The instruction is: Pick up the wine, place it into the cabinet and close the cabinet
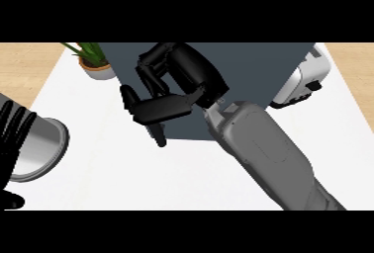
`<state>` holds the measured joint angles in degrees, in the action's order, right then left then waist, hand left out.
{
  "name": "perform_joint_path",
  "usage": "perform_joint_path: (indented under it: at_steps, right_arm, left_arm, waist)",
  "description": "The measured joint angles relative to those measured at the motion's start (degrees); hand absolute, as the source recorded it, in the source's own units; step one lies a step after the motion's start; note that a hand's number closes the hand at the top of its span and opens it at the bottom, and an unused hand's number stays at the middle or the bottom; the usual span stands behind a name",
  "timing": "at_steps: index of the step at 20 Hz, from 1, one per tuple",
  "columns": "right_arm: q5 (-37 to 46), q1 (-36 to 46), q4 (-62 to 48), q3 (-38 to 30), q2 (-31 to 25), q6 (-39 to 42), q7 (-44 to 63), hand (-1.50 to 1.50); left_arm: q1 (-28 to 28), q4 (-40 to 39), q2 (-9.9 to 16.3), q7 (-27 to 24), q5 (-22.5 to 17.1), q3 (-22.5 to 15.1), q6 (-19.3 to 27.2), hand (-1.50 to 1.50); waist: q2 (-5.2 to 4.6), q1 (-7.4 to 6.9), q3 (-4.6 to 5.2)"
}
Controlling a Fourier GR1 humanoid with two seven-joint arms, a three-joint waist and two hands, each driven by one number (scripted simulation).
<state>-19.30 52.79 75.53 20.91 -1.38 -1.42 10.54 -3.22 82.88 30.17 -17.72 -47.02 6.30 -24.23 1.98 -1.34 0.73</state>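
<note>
Seemingly, right hand (179, 74) curls over dark grey cabinet (256, 69), wine unseen.

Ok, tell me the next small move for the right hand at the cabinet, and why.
Probably ease the right hand a little further left across the cabinet front, if it is pushing the door shut. Its fingers are curled at the cabinet's left edge over the counter. No wine bottle is visible, and the hand hides the door, so I cannot tell whether it is closed.

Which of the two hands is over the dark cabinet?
The right hand, its fingers curled above the dark cabinet. The left hand shows at the left edge, beside the counter.
</note>
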Motion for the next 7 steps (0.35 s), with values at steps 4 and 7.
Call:
perform_joint_path:
  at_steps: [4, 7]
  right_arm:
    - [0.32, 0.29, -1.57, -0.47, -0.44, 1.72, -1.96, 1.5]
    - [0.59, 0.35, -2.12, -0.54, -0.53, 2.5, -2.77, 1.5]
  left_arm:
    - [0.55, -0.57, -0.17, -0.07, -0.06, -0.12, -0.94, -1.5]
    - [0.66, -0.89, -0.19, -0.05, -0.09, -0.16, -1.61, -1.5]
  waist:
    - [0.22, -0.26, 0.05]
    - [0.36, -0.28, 0.0]
